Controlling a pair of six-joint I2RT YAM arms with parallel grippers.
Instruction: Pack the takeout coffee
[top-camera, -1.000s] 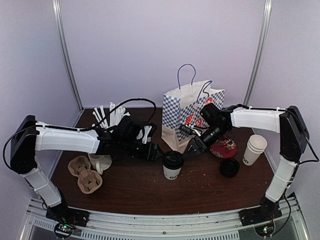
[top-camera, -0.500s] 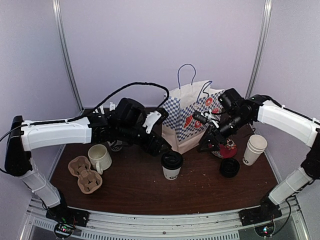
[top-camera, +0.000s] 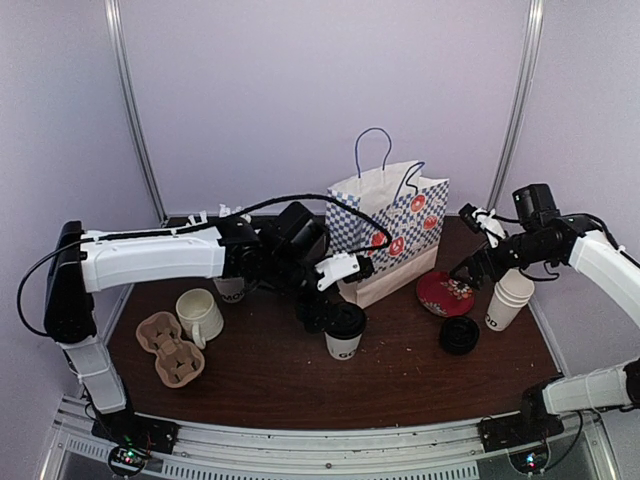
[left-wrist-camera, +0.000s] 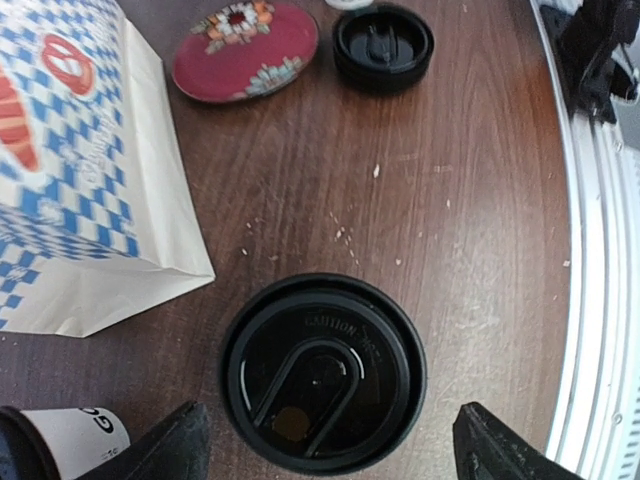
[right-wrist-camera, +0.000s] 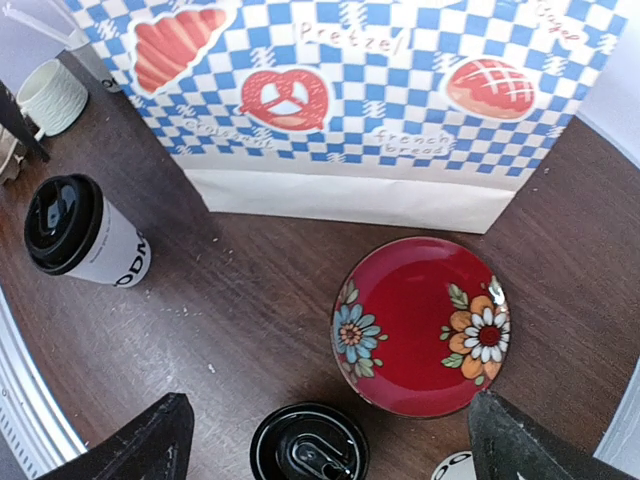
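Left fingers (left-wrist-camera: 180, 445) and right fingers (right-wrist-camera: 140, 445) gape empty over a crumb-speckled wooden table (top-camera: 400, 370) amid lilac walls (top-camera: 250, 90).

The left arm (top-camera: 150, 258) is stretched out from its base at the left, the forearm held nearly level and directed inward. Its wrist is bent down, so that the left gripper (left-wrist-camera: 335, 445) is pointed downward at a slant. Its fingers (left-wrist-camera: 180, 445) are spread wide, only their dark tips being seen at the lower corners of the wrist view. The right arm (top-camera: 600, 255) is raised and folded at the elbow, forearm directed inward. The right gripper (right-wrist-camera: 330, 440) is likewise spread wide and appears tilted downward, though its exact angle is hard to judge.
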